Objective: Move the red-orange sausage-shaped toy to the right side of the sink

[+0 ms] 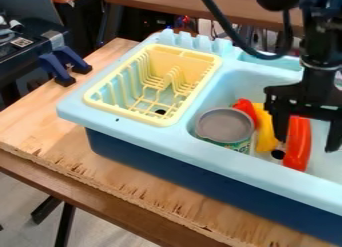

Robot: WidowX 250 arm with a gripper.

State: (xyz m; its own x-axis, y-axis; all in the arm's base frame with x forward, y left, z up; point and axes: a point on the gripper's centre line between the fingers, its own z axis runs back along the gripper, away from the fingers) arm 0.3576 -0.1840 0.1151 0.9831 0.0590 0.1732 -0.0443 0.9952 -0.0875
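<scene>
Plywood tabletop [30, 126] used as base; toy sink [150, 141] set on it. Tin can [225, 126], yellow toy [266, 131] and long red toy [298, 143] penned in by basin walls. Gripper [306, 143] spread wide around long red toy, nothing grasped. Yellow dish rack [127, 114] set into sink's left-hand side.

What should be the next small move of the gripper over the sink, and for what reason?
I would probably shift the open gripper slightly toward the yellow piece, before any closing. In this view, the long red-orange piece appears between the fingers but nearer the one on the yellow piece's side, so centring may even the grip. Its depth below them is unclear.
</scene>
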